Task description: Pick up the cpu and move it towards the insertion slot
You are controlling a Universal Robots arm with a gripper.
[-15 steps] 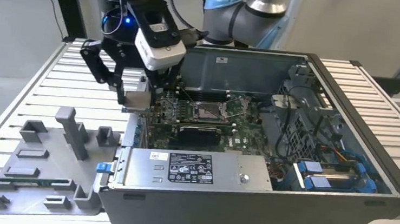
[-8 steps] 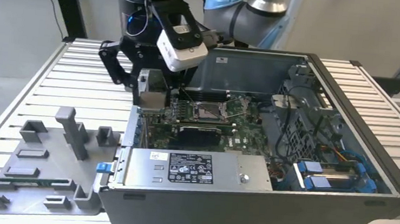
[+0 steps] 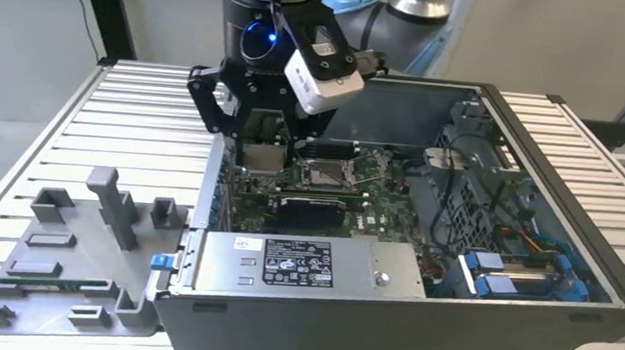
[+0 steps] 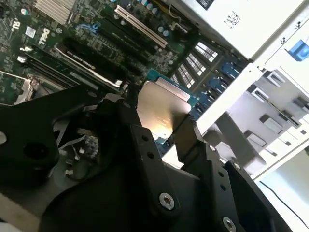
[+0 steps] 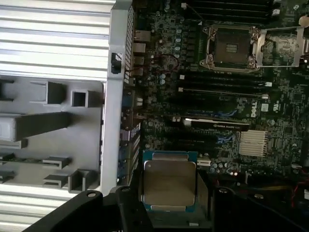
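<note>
Cpu (image 5: 170, 182) sits clamped between the two black fingers (image 4: 145, 145) of the claw (image 4: 161, 130), silvery top facing the first wrist camera, held above the green board (image 5: 212, 121) inside the open case (image 3: 526, 321). Claw is closed on the cpu's opposite edges. Slot (image 5: 231, 47) lies well apart from the cpu on the same board, its silver frame apparently swung open beside it. In the exterior view the claw (image 3: 257, 136) hangs over the case's corner at that view's left, the slot (image 3: 325, 172) just beside it. A grey fixture (image 3: 67, 264) rests on the slatted tabletop (image 3: 19, 158).
</note>
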